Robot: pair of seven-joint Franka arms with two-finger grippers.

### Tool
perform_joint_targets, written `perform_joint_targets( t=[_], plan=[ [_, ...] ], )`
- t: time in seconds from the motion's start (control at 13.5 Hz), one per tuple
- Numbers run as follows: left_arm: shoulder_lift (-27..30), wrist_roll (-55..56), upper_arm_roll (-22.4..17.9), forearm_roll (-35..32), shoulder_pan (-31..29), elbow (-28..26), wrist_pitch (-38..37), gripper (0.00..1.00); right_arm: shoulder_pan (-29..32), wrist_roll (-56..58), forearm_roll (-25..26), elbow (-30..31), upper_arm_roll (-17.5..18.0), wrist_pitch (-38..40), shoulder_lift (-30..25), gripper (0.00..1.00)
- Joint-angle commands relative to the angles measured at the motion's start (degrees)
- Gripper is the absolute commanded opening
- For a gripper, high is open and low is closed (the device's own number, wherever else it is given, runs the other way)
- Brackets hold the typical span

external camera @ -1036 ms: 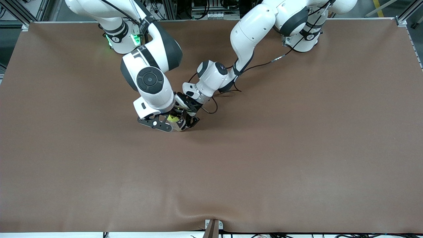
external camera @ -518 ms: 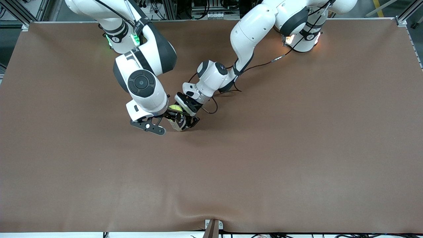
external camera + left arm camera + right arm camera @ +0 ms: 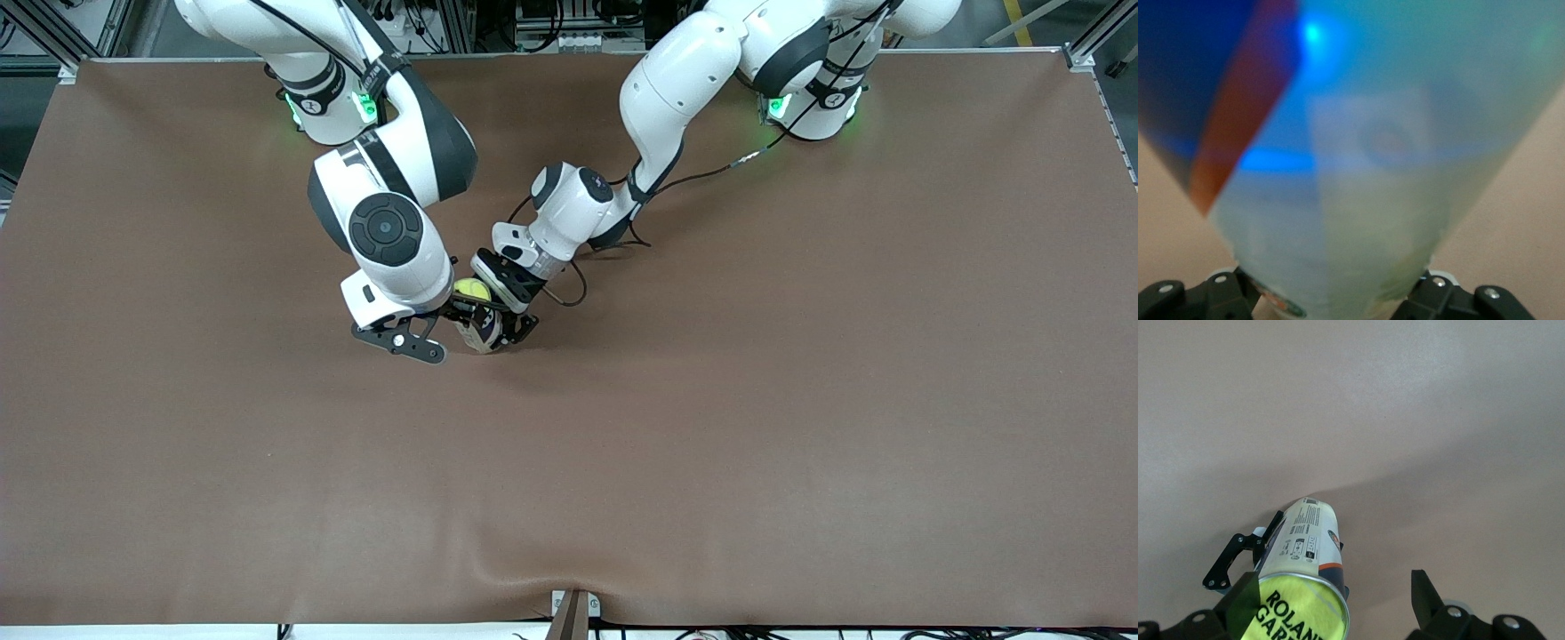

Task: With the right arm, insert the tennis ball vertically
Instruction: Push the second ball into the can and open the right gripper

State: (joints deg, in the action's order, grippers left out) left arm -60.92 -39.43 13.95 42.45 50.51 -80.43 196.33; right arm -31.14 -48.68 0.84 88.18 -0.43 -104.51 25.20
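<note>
The yellow-green tennis ball [image 3: 471,289] sits in the mouth of a clear plastic tube can [image 3: 480,327] standing on the brown surface [image 3: 800,400]. The left claw [image 3: 500,327] grips the can. The right claw [image 3: 418,331], beside it, gapes wide, holding nothing.

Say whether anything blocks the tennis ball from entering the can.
Nothing visible. The tennis ball sits in the open mouth of the can, the open right end effector around it; the left end effector grips the can.
</note>
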Motion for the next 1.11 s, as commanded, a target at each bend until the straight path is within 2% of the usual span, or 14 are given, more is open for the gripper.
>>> perform_joint_targets(
  t=[0.0,1.04],
  plan=[
    [1.0,1.1,-1.3,0.8,0.4,-1.7,-0.6,0.83,-0.1,0.6,0.7,0.8,0.3,0.7,-0.6,1.00],
    [1.0,1.1,-1.3,0.8,0.4,-1.7,-0.6,0.83,-1.0,0.7,0.7,1.0,0.4,7.7,-3.6,1.00]
  ],
)
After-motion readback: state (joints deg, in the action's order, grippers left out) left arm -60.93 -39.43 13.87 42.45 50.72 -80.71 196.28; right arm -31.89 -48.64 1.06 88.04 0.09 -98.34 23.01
